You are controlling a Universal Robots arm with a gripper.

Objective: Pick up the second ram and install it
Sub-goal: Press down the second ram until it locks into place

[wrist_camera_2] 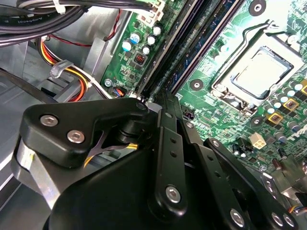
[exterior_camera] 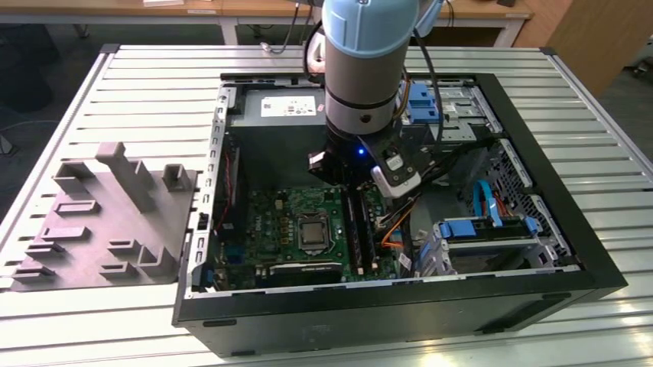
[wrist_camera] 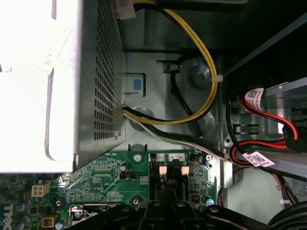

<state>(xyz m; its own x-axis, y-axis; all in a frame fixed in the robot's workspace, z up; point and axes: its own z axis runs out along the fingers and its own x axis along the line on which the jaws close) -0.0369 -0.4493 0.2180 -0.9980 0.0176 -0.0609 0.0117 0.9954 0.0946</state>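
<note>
The open computer case point(exterior_camera: 571, 252) lies on the slatted table with its green motherboard point(exterior_camera: 275, 222) facing up. A long dark stick, the second ram point(exterior_camera: 355, 229) point(wrist_camera_2: 191, 53), stands on edge in the black slots beside the processor socket point(wrist_camera_2: 256, 72). My gripper point(exterior_camera: 350, 183) point(wrist_camera_2: 160, 98) point(wrist_camera: 163, 205) is down inside the case at the far end of those slots, near the white latches point(wrist_camera: 162, 170). Its fingers are shut together right over the stick's end. Whether they touch it is hidden by the black linkage.
A grey moulded fixture point(exterior_camera: 102, 222) lies at the exterior view's left on the table. The metal power supply point(exterior_camera: 286, 107) point(wrist_camera: 96, 86) and its yellow and black cables point(wrist_camera: 201, 96) crowd the gripper's far side. A drive cage with blue rails point(exterior_camera: 490, 229) stands at the exterior view's right.
</note>
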